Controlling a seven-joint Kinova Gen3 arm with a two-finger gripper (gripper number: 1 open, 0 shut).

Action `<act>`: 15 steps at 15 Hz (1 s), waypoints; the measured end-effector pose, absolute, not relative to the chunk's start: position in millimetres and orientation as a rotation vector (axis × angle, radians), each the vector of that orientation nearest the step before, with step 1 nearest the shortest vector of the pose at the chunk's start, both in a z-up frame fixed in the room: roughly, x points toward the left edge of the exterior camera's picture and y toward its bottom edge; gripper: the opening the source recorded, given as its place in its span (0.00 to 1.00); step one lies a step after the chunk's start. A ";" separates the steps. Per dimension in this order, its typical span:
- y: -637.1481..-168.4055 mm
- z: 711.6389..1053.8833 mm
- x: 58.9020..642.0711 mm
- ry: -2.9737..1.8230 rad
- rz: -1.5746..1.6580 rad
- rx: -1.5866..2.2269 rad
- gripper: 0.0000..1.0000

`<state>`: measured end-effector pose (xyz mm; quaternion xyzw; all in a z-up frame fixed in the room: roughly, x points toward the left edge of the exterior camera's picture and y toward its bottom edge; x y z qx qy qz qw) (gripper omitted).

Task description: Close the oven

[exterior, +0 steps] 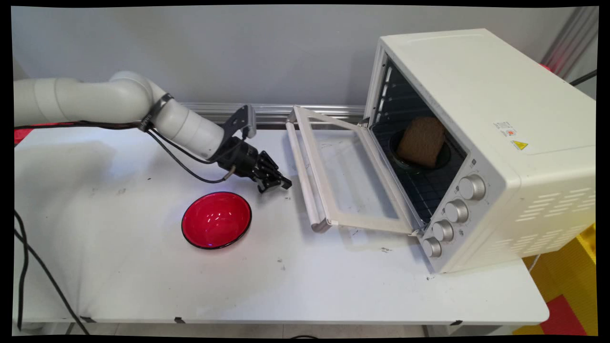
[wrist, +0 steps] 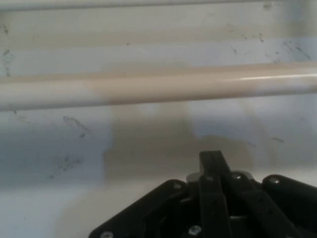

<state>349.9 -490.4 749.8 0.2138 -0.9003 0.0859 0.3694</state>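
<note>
While pinched narrow, hand [exterior: 275, 183] holds nothing (fingers together) | just beside oven door handle [exterior: 301, 167] | red bowl [exterior: 216, 220] near

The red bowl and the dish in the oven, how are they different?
The red bowl sits out on the table; the dish sits on the rack inside the open oven. The red bowl is empty; the dish holds a brown slice of bread. The red bowl is bright red; the dish looks dark and glassy. Both are round and upright.
</note>
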 end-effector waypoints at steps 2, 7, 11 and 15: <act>-494.4 743.9 344.0 -2.300 0.219 0.545 0.00; -503.3 740.6 331.4 -2.256 0.217 0.532 0.00; -508.4 746.2 323.6 -2.222 0.211 0.522 0.00; -513.3 756.8 314.8 -2.188 0.206 0.504 0.00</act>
